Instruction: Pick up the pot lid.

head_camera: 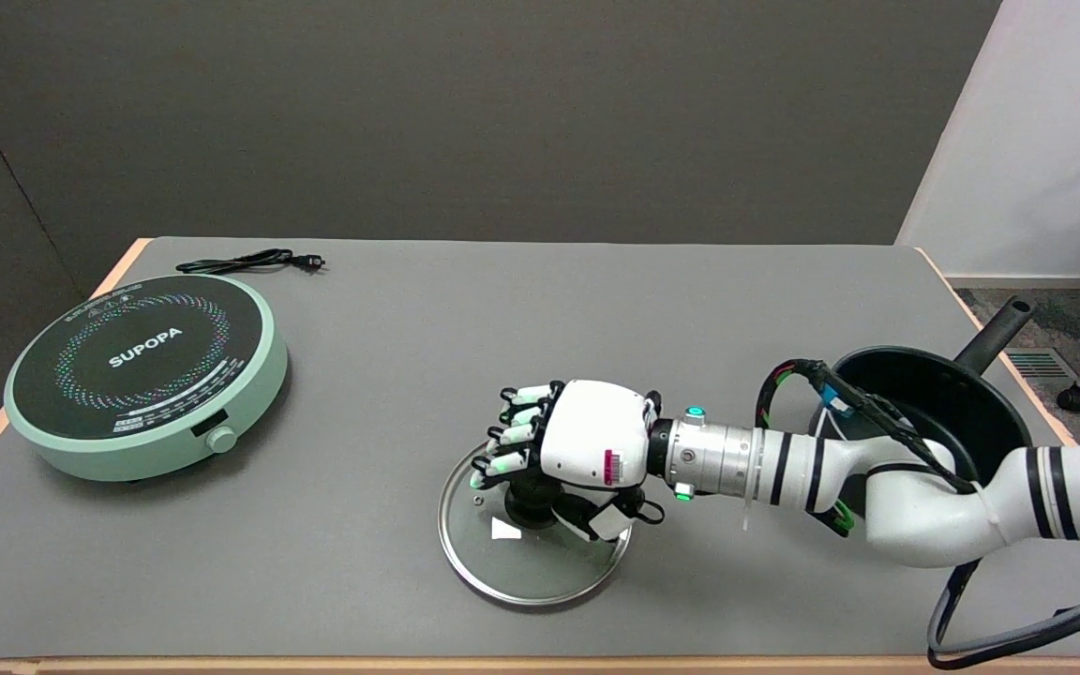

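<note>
One mint-green SUPOPA induction cooktop sat at the table's left. Near the front centre lay one glass pot lid, its black knob between the right hand's still-open fingers and thumb. One black saucepan stood right.

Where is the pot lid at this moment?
In the head view, the lid lies flat on the table near its front edge, at the centre, under the right hand, whose fingers are still open around its knob. The pot stands to its right.
</note>
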